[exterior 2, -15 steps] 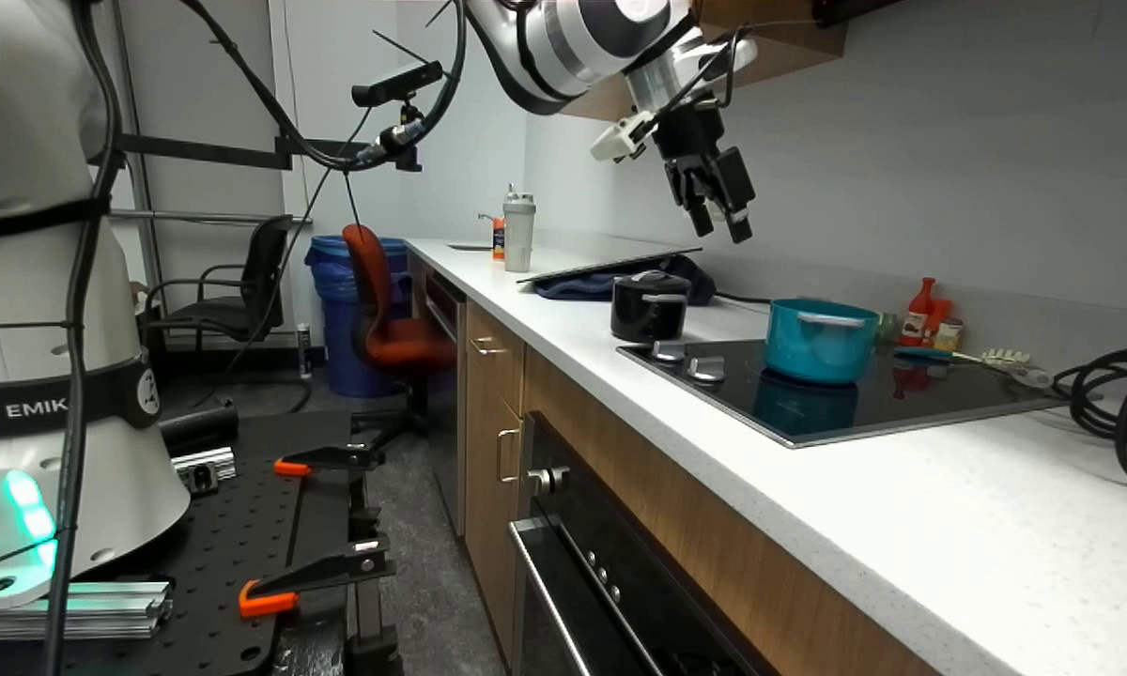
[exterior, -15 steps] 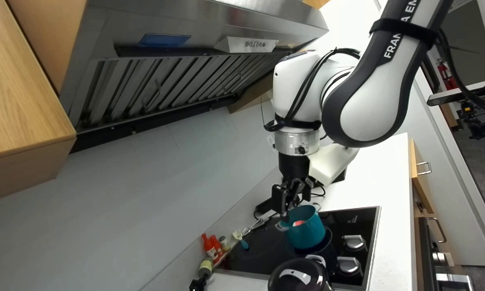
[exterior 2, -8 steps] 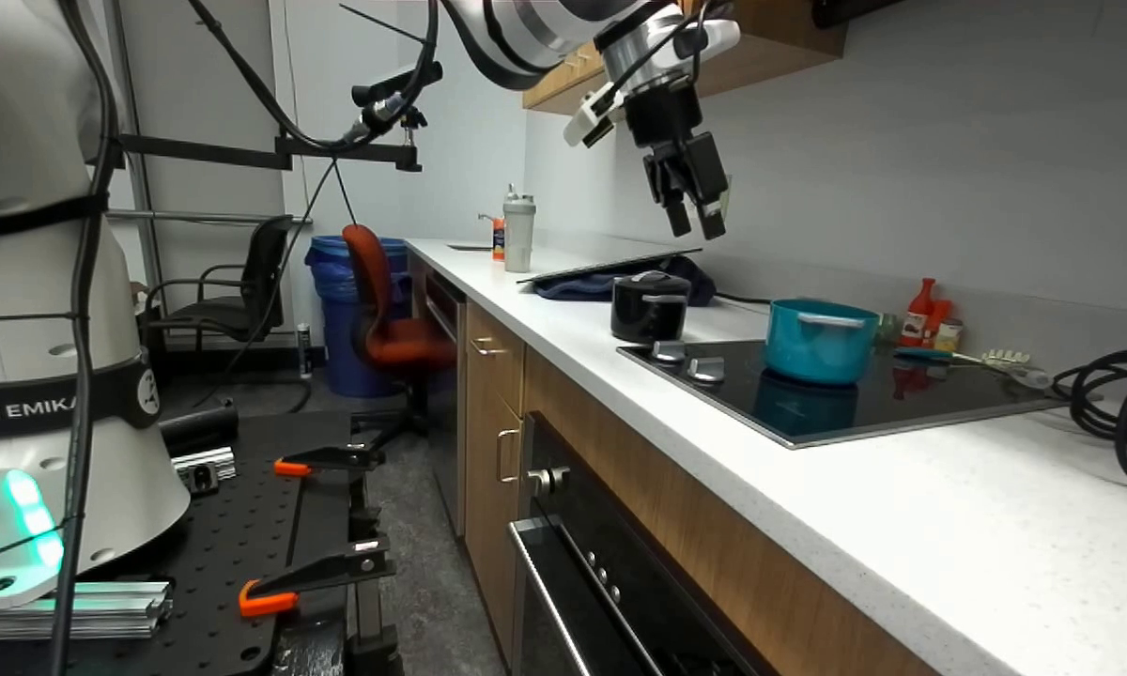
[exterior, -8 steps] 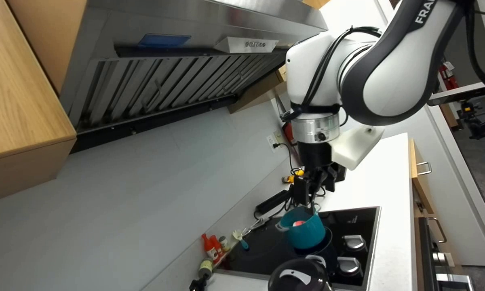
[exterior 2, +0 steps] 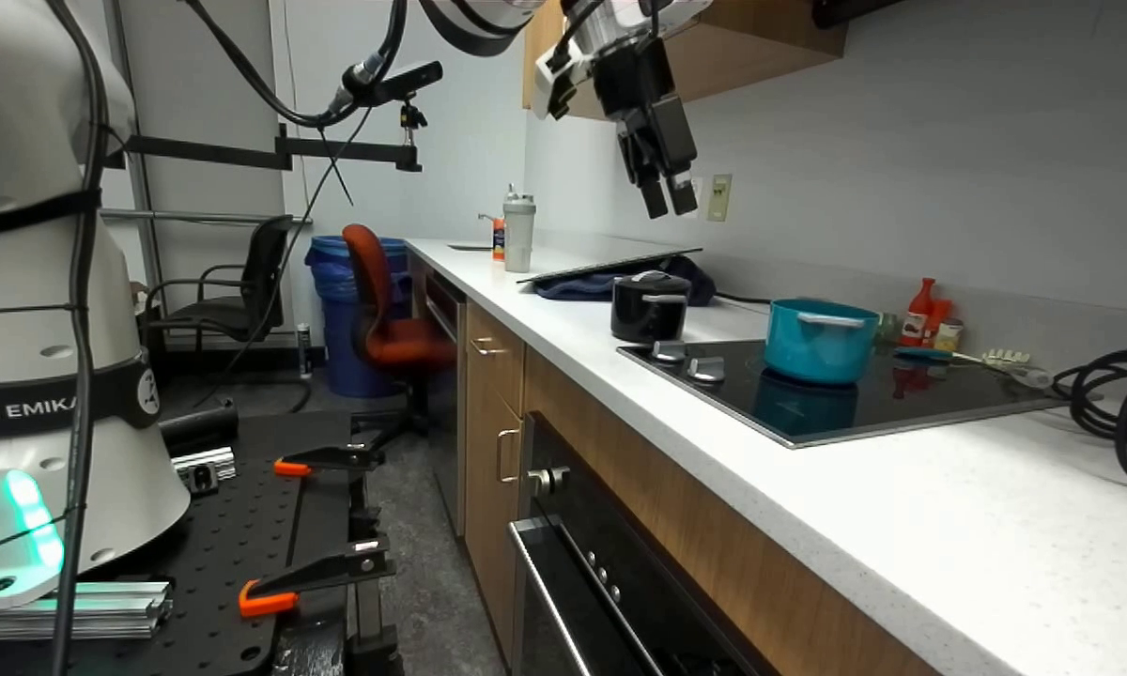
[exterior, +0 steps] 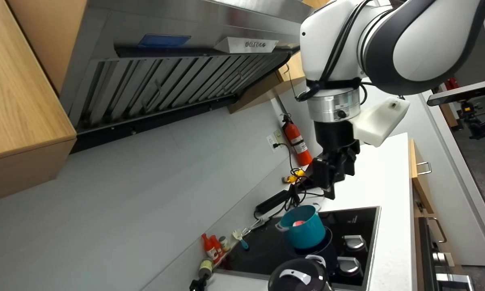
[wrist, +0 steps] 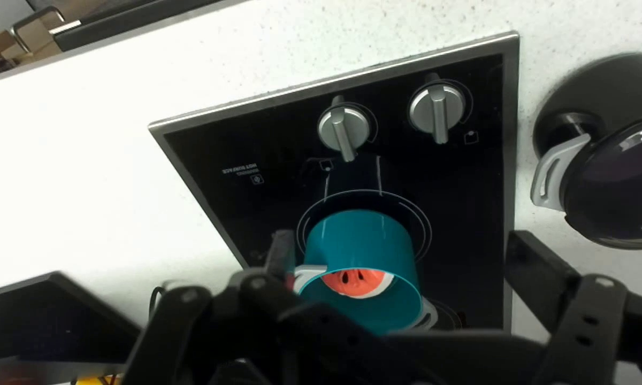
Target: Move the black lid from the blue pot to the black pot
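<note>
Gripper (exterior 2: pixel 671 201), jaws apart and empty — black lid (wrist: pixel 618 184), resting on black pot (exterior 2: pixel 642 319), could tip if a low pass clips it.

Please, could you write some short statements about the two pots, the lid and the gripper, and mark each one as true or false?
1. The blue pot stands upright on the cooktop. True.
2. The blue pot is empty. False: it holds what looks like a watermelon slice.
3. The black lid rests on the black pot. True.
4. The gripper is shut around the black lid. False: it is open and holds nothing.
5. The black pot stands on the counter, beside the cooktop. True.
</note>
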Action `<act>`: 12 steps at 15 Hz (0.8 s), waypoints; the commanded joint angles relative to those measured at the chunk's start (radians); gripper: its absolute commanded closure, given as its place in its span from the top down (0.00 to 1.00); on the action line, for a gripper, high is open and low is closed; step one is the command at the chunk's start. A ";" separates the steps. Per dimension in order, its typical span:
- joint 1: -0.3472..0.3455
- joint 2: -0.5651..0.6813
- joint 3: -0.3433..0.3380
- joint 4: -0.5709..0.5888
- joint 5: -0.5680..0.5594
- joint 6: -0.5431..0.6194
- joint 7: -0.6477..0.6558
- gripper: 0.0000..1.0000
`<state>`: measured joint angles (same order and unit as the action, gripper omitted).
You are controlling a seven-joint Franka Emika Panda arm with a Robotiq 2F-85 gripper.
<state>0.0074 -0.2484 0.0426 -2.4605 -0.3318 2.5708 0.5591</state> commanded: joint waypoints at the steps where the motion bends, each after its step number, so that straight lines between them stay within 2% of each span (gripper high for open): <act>1: -0.048 -0.072 0.046 -0.046 0.008 -0.011 0.021 1.00; 12: -0.071 -0.100 0.077 -0.070 0.054 0.015 0.054 1.00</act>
<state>-0.0410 -0.3085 0.0957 -2.4997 -0.3068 2.5714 0.5964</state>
